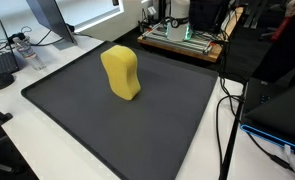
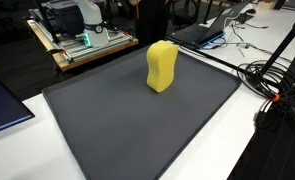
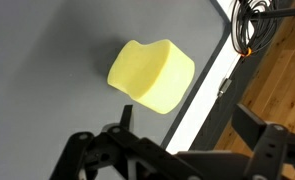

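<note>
And here's the picture over the table: 1 yellow foam block [image 1: 121, 72] stands upright on the dark grey mat [image 1: 137, 130], set toward the mat's far side in both exterior views. It's waisted in the middle, wider at top and bottom, and well apart from every edge of the mat.

Down to the wrist view, where the block [image 3: 152, 75] lies ahead of the gripper [image 3: 177, 135], which comes in from the bottom of the frame. Its 2 black fingers [image 3: 262, 135] are spread wide with nothing between them. They are well above the block and clear of it.

Now the surface. The mat is matt and finely textured with a thin raised rim, and it covers most of a white table [image 1: 37, 135]. In the wrist view a strip of that white top runs along the mat's edge, and past it comes a wooden floor [image 3: 282, 90] with a tangle of black and orange cables [image 3: 249, 30].

Round the room we go. Behind the mat in an exterior view, a wooden board [image 1: 177, 45] carries a machine [image 1: 172, 20] lit green. A monitor [image 1: 47, 15] stands at the back corner, and black leads [image 1: 227, 110] drop beside a dark laptop [image 1: 277, 110]. In an exterior view the board [image 2: 97, 50] sits past the mat's far corner, and more leads coil on the white top beside the mat.
</note>
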You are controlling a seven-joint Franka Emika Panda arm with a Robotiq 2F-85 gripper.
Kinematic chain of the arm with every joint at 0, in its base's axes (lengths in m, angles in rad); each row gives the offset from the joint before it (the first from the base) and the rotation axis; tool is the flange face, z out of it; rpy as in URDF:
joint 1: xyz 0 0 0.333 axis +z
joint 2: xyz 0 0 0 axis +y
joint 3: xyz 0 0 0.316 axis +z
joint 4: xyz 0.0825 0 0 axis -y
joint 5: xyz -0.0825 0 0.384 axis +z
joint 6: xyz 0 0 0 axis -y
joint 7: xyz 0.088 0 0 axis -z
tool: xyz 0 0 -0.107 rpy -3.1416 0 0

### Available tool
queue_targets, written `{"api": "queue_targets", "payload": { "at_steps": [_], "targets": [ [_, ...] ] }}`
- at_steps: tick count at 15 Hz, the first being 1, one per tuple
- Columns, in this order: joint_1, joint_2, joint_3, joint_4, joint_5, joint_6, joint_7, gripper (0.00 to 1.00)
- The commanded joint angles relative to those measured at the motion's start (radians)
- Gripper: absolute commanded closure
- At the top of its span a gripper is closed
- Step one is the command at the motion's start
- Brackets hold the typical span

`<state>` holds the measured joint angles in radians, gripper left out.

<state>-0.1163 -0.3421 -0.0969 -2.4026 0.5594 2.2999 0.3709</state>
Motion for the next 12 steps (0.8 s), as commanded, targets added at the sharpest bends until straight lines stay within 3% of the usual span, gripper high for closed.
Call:
{"api": "queue_targets", "payload": {
  "at_steps": [1,7,10,11,12],
  "targets": [
    [0.003,0.115,0.083,0.113,-0.1,-0.009,0.203,0.0],
    [0.018,0.269,0.134,0.251,-0.288,-0.153,0.568,0.0],
    [0.033,0.335,0.125,0.302,-0.347,-0.133,0.734,0.0],
    [0.042,0.355,0.122,0.318,-0.339,-0.118,0.747,0.0],
    [0.043,0.305,0.111,0.263,-0.315,-0.124,0.672,0.0]
  ]
}}
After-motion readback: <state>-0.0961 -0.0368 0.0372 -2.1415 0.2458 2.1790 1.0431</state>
